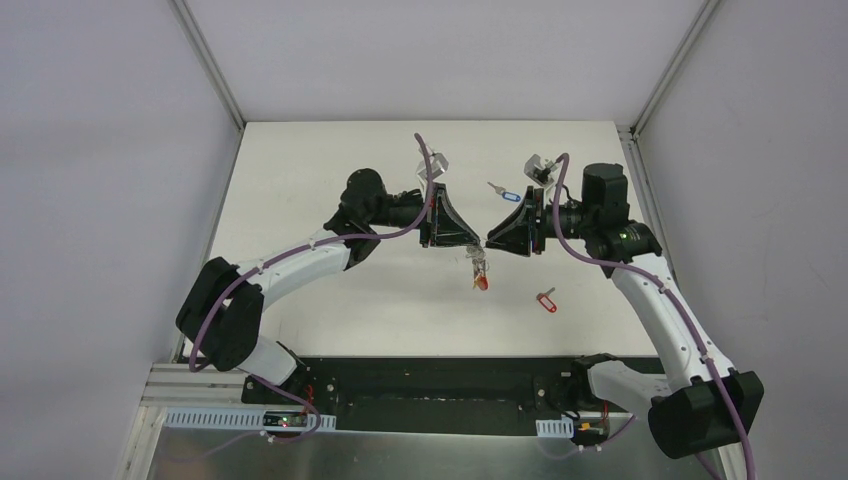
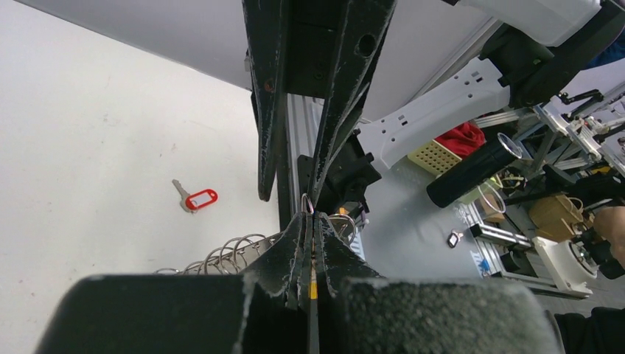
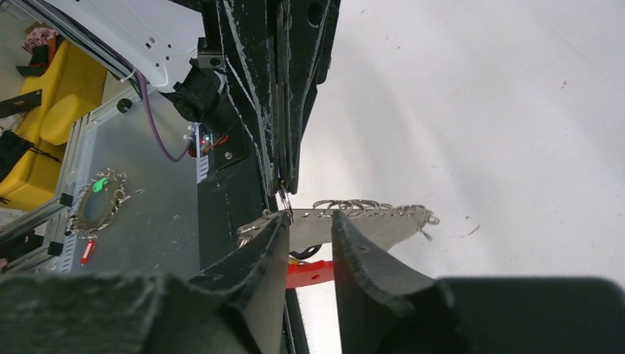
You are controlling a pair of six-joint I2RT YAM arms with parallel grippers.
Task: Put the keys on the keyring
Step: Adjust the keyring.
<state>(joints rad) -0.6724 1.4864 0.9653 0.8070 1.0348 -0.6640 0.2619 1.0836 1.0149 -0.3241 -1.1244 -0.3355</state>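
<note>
White tabletop (image 1: 330, 300) lies below as my left gripper (image 3: 284, 190) pinches the keyring (image 3: 368, 225) by one clip (image 3: 284, 212), right gripper (image 3: 309, 217) fingers apart; I fear that thin hold slipping.

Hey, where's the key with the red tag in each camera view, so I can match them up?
Top external: the red-tagged key lies on the table, lower right of the keyring.
Left wrist: left of centre, up and left of the keyring's metal clips.
Right wrist: not in it.
Shared landmark: the keyring, seen in all three views.
</note>
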